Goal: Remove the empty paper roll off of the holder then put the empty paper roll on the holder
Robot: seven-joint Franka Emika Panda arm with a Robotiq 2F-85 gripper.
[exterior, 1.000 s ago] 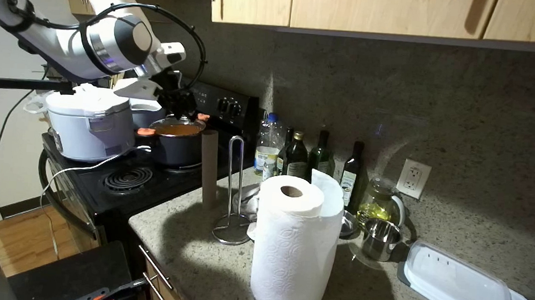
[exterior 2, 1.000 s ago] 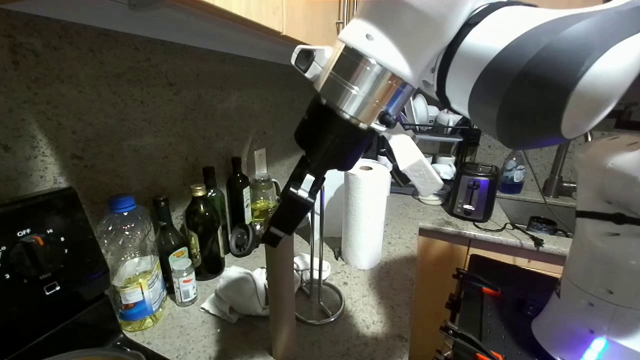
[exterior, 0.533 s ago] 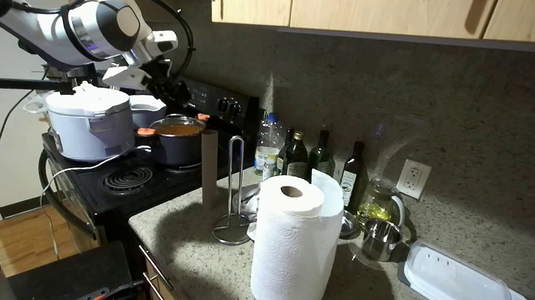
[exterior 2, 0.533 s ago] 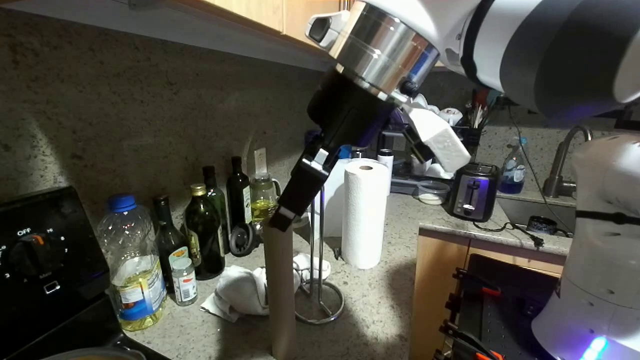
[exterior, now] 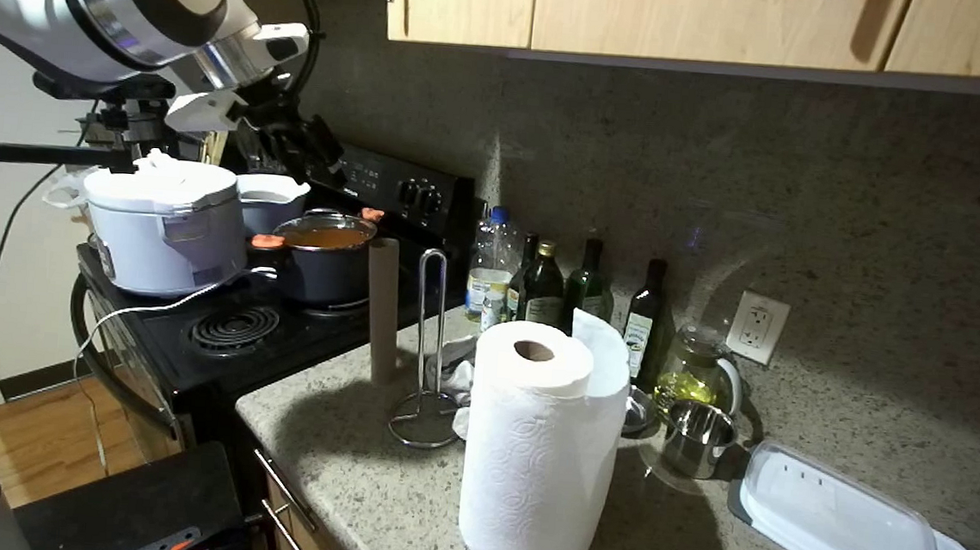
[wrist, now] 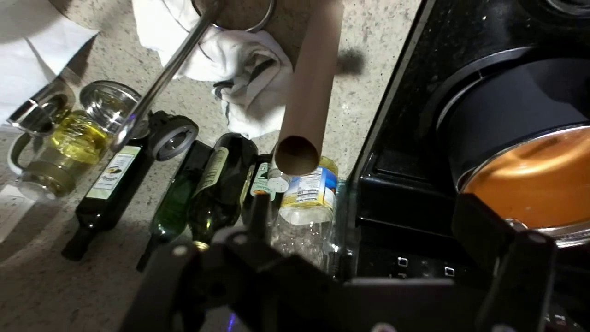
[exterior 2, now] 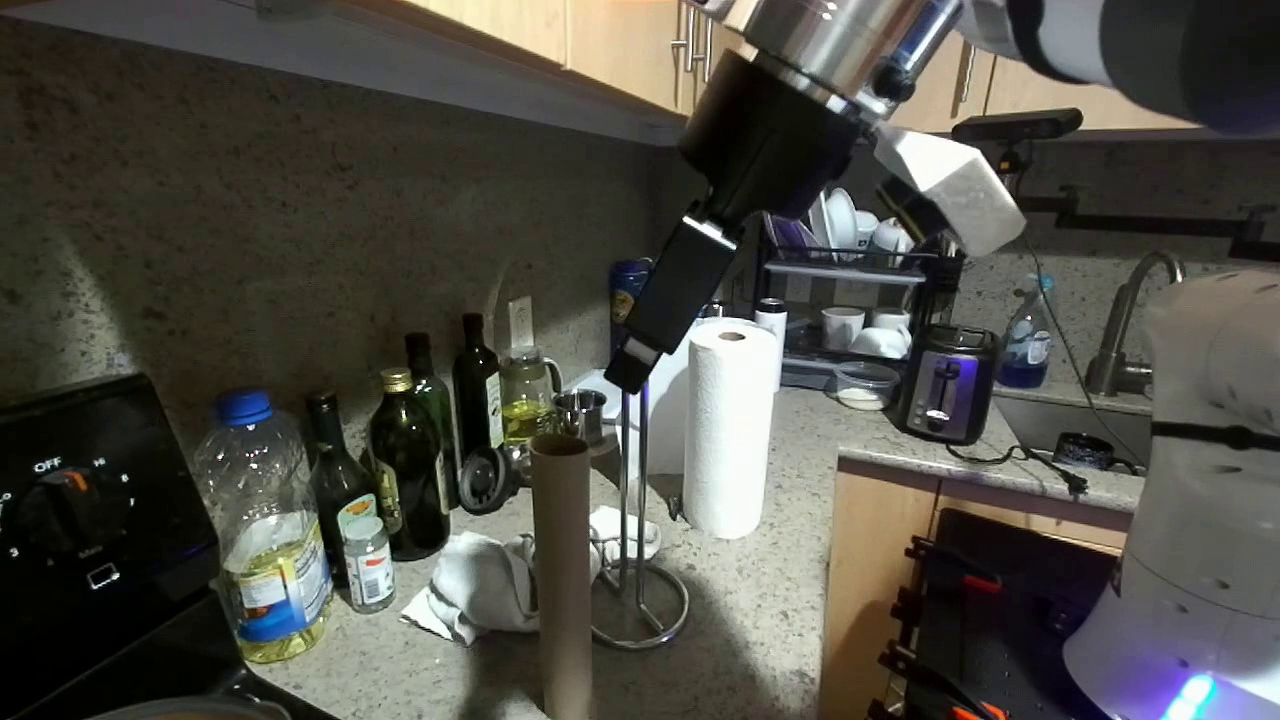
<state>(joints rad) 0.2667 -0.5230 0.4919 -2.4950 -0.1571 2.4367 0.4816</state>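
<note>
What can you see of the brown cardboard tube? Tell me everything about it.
The cardboard tube is slim, straight, bare brown and hollow, with a dark, round opening at its top end. It stands upright on the speckled counter, off the wire holder, between that and the stove. The open gripper doesn't touch it.

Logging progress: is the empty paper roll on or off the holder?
Off: the empty paper roll stands upright on the counter, beside the bare holder.

OFF, HI, 3, on stove panel
</note>
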